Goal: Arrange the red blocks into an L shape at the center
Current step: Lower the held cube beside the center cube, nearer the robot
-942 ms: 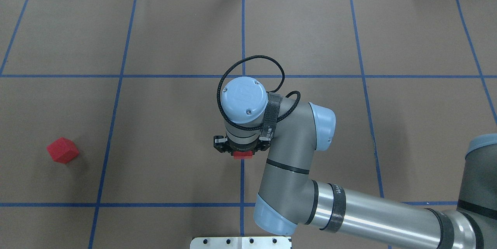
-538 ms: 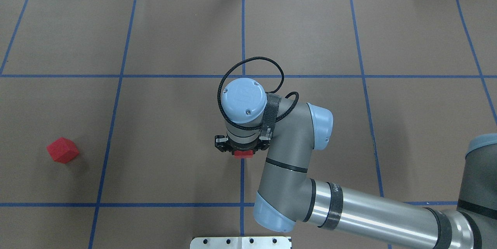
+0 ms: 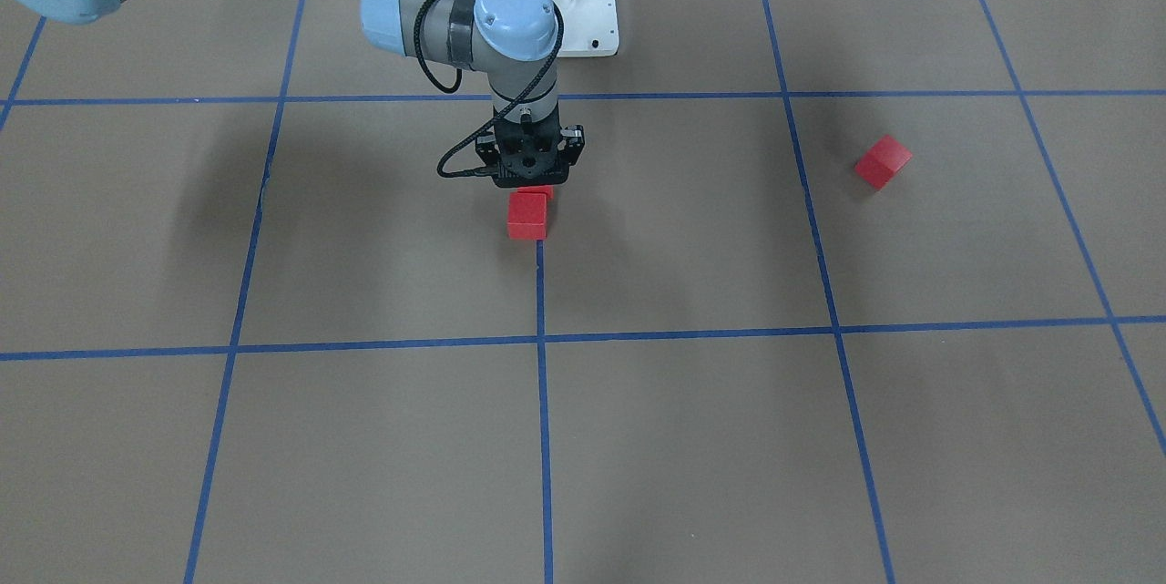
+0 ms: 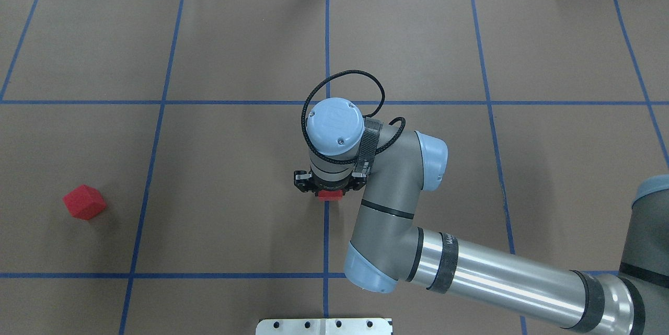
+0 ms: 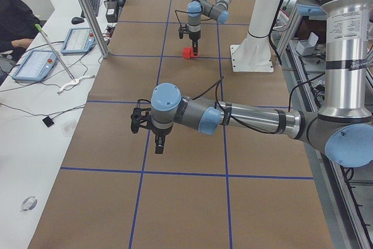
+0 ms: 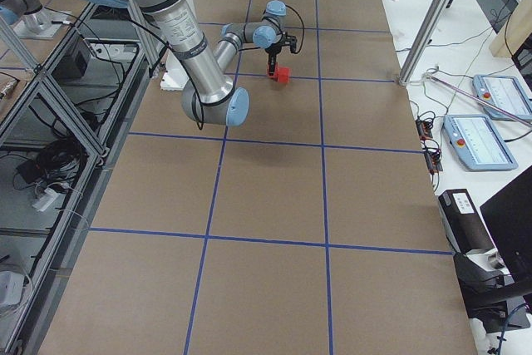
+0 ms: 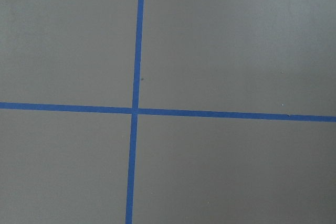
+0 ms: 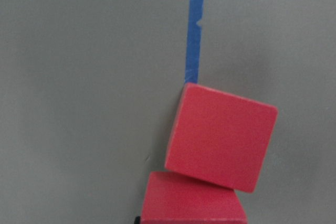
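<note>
While pointed straight down over the center (image 4: pixel 313 220), clamps the held red block (image 3: pixel 536 191) in the right gripper (image 3: pixel 534 184), black fingers drawn in close on either side of the small matte cube. Cannot tell whether down on the paper or a shade above it. Just beyond, on the far side from the robot and apparently touching: the resting red block (image 3: pixel 527 216), flat on the brown paper, sitting on the middle blue tape line (image 3: pixel 541 292) and skewed a little against it in the right wrist view. Plain faces and crisp edges on both, no markings.

Well off to the left, past the next tape line: the lone red block (image 4: pixel 84 202), same matte cube, turned cornerwise to the grid, apart from everything.

Farther left again, in the left side view only: the left gripper (image 5: pixel 158 147), tip down above a tape crossing (image 7: pixel 134 110). Cannot tell how far open.

Smooth dull paper ruled into big squares by thin tape. On the right arm, grey tubular links, rounded pale blue joint caps, a braided black cable (image 4: pixel 341 72) looping off the wrist. At the near edge, a white metal base plate (image 4: pixel 324 326) with small bolt holes.
</note>
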